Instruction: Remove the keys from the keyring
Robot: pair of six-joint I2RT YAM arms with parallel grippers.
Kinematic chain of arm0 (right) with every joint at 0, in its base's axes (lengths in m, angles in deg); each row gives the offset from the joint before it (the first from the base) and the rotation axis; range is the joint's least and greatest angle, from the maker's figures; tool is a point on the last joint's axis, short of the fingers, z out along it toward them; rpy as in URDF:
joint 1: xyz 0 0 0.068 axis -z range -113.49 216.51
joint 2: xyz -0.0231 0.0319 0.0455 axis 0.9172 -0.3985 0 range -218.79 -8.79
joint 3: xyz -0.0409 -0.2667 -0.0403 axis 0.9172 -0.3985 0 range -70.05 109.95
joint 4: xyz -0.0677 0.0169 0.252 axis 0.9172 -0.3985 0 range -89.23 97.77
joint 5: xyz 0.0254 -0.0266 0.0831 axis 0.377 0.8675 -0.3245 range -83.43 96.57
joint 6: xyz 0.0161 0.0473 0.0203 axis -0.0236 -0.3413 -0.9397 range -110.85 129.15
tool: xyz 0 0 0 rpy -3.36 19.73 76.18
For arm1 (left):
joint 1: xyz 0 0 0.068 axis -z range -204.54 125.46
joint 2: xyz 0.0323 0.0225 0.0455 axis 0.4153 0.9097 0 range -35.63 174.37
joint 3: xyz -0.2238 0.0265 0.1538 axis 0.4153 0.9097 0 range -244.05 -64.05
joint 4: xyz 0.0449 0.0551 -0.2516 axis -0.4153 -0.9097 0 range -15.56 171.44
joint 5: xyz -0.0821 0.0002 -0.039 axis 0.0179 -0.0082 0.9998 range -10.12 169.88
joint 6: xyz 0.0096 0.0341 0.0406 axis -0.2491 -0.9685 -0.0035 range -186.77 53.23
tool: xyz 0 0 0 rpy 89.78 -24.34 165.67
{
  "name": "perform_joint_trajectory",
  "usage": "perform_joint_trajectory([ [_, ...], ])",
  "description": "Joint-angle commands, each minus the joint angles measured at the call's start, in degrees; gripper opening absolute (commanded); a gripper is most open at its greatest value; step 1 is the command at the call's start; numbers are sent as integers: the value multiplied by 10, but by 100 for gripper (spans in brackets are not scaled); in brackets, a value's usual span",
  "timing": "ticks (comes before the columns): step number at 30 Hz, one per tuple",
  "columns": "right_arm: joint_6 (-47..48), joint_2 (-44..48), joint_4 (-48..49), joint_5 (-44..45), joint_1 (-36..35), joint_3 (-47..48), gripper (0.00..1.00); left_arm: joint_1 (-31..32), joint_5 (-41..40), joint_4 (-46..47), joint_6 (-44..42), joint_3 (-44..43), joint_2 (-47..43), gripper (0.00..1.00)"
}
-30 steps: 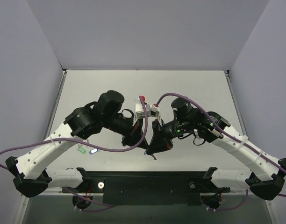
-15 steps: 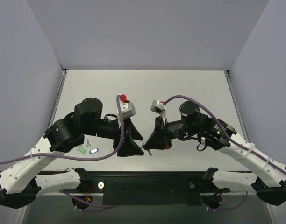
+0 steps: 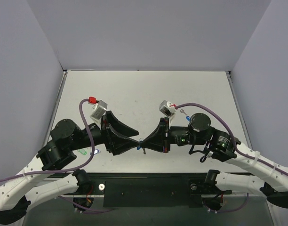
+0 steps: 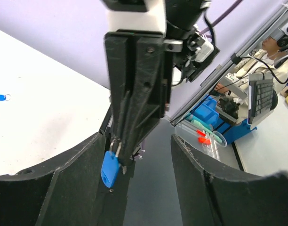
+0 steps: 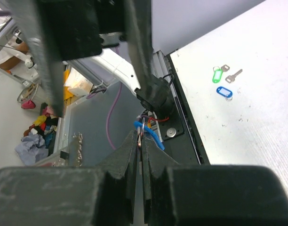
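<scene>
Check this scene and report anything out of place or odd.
Nothing looks damaged or spilled. The only stray items are a green tag, a bare key and a blue tag lying loose on the table beside the left arm, and another blue tag and a key by the right arm. The right end effector pinches the keyring, a blue tag and a grey key dangling from it.

Flat, diffuse overhead light. White table is bright with no glare. Soft shadows pool under the arms at the near edge. Top view sharp throughout. Wrist views: near black fingers underexposed, soft-focus, detail lost; backgrounds crisper. Faint glint on keyring. Mild bending toward frame edges.
</scene>
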Motion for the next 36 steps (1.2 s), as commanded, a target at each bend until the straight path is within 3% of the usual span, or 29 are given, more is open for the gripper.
perform_joint_trajectory([
  [1, 0, 23, 68, 43, -18, 4, 0, 0, -30, 85, 52, 20, -12, 66],
  [13, 2, 23, 79, 47, -31, 10, 0, -1, -31, 99, 64, 37, -15, 55],
  [26, 2, 15, 86, 41, -38, 16, 0, -1, -15, 125, 77, 52, -7, 51],
  [32, 5, 15, 86, 43, -38, 17, 0, 0, -5, 129, 79, 54, -1, 34],
  [36, 7, 14, 86, 44, -38, 19, 0, 0, 5, 127, 78, 55, -4, 31],
])
